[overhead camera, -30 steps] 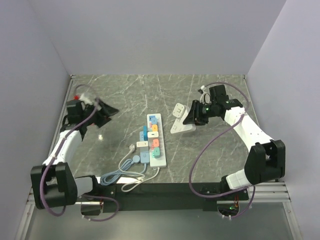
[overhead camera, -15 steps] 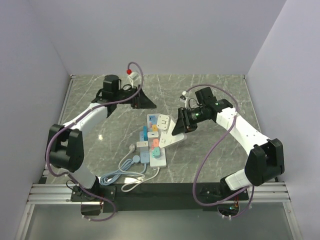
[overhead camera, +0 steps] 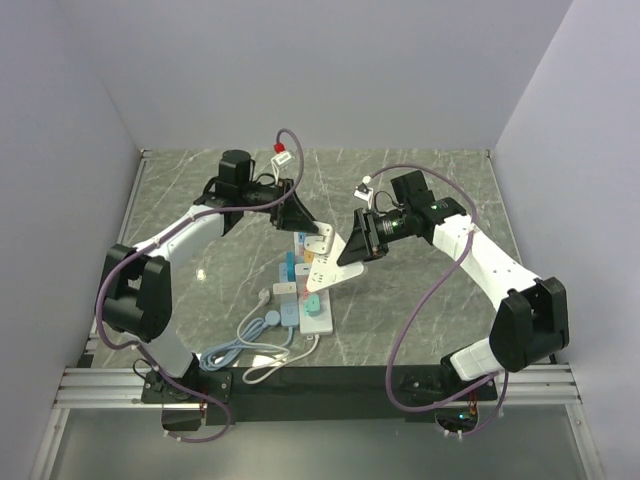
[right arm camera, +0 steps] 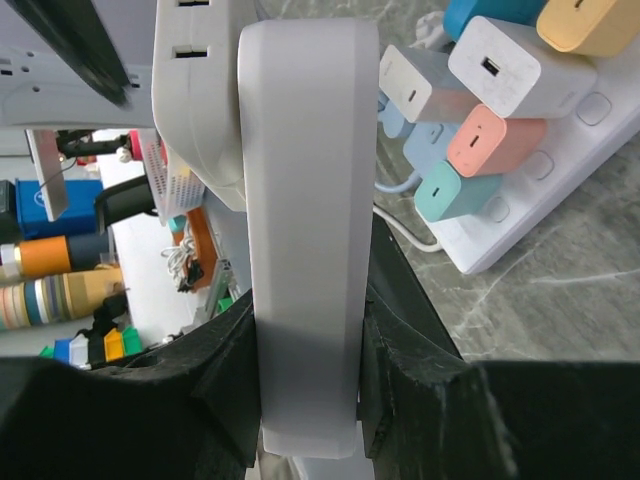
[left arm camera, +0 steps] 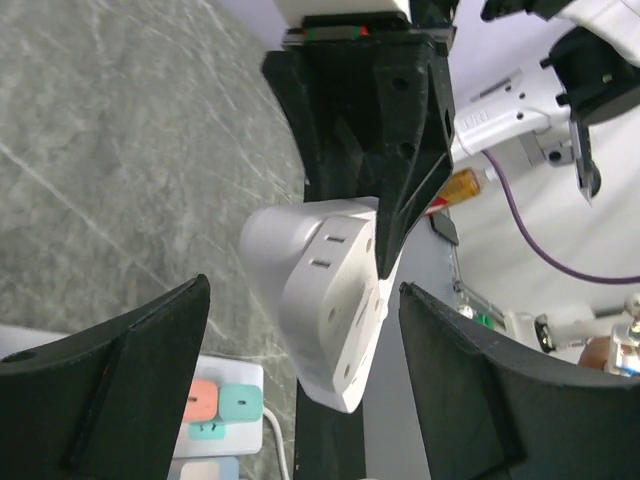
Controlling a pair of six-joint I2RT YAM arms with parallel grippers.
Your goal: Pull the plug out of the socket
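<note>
A long white power strip with several coloured plugs (overhead camera: 300,275) lies on the marble table; it also shows in the right wrist view (right arm camera: 565,165) and the left wrist view (left arm camera: 249,369). My right gripper (overhead camera: 358,243) (right arm camera: 305,330) is shut on a flat white power socket and holds it raised above the strip. A rounded white plug block (right arm camera: 195,100) (left arm camera: 320,290) sits on the socket's side. My left gripper (overhead camera: 318,230) (left arm camera: 305,290) is open, with its fingers on either side of that block and gaps showing on both sides.
Blue and white cords (overhead camera: 255,335) loop from the strip's near end toward the arm bases. Coral (right arm camera: 490,150) and teal plugs stand close under the raised socket. Grey walls enclose the table on three sides.
My left arm swung from the far left to the centre and now brackets the white block. My right gripper lifted the white socket off the table and carried it left over the strip.
</note>
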